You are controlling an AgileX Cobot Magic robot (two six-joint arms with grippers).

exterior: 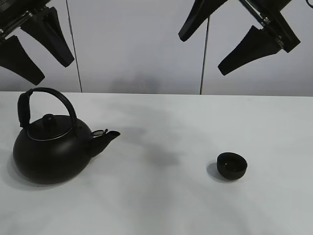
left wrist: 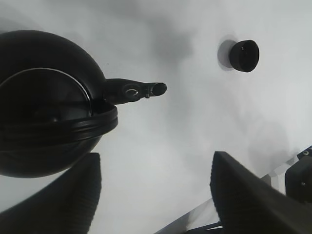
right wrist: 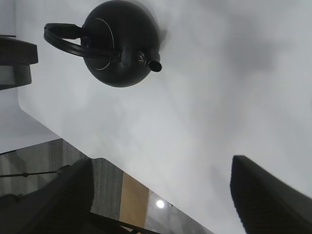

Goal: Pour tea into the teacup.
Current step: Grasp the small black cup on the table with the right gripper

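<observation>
Teacup (exterior: 232, 165) sat clear of both grippers, which hung high over the table with nothing between their fingers. The left gripper (exterior: 36, 49) had its two black fingers spread wide (the left wrist view showed only bare tabletop between them), and it touched nothing. Below it, well apart from the fingertips, stood the kettle (exterior: 51, 147), black and round-bodied, upright on the left part of the table. Its arched handle (exterior: 23, 111) was raised over the lid and its spout (exterior: 108, 136) aimed toward the teacup. The right gripper (exterior: 203, 53) was likewise parted wide and held nothing, up on the right side of the exterior view. The teacup, small, low and matte black, stood upright on the table (exterior: 161, 205) to the right of the middle. It was below the right gripper and well apart from it, and well apart from the kettle's spout too. Whether anything lay inside the cup could not be told. Behind the table's far edge rose a pale wall (exterior: 137, 44).
</observation>
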